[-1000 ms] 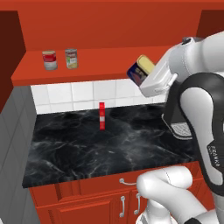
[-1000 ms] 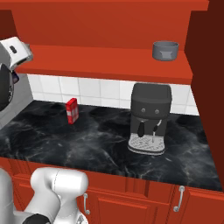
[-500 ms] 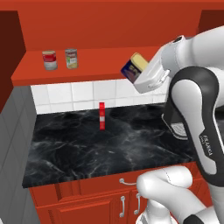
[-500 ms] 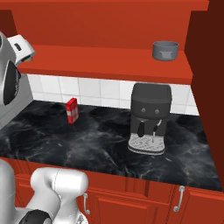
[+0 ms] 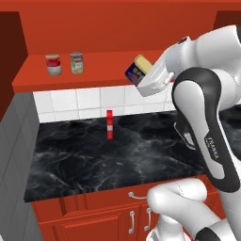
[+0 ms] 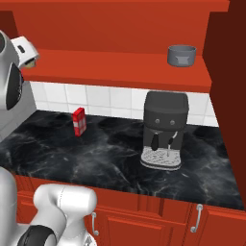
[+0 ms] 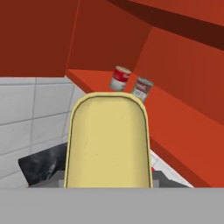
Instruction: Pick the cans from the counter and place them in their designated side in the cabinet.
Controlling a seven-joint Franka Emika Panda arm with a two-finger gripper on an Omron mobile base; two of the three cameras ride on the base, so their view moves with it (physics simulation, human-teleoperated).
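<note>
Red-orange panels of the cabinet fill the upper wall, and its long flat shelf runs above white tiles. Below lies the counter, glossy black marble veined in white, over red drawers with silver handles.

A dark coffee machine stands on the marble toward the right, and a grey bowl sits on the shelf above it; what it contains cannot be told. A tall thin red-and-white box stands upright near the tiles.

The gripper is clamped on the rectangular tin, dark blue with yellow lettering, held tilted in the air just at the shelf's front edge. In the hand view its pale yellow face looms close, pointing toward the shelf's left end.

On that left end stand the red-and-white round can and, just beside it, the round tin with the yellow-green label, both upright.

Compared with a second ago, the arm has carried the blue tin leftward along the shelf; nothing else has shifted.
</note>
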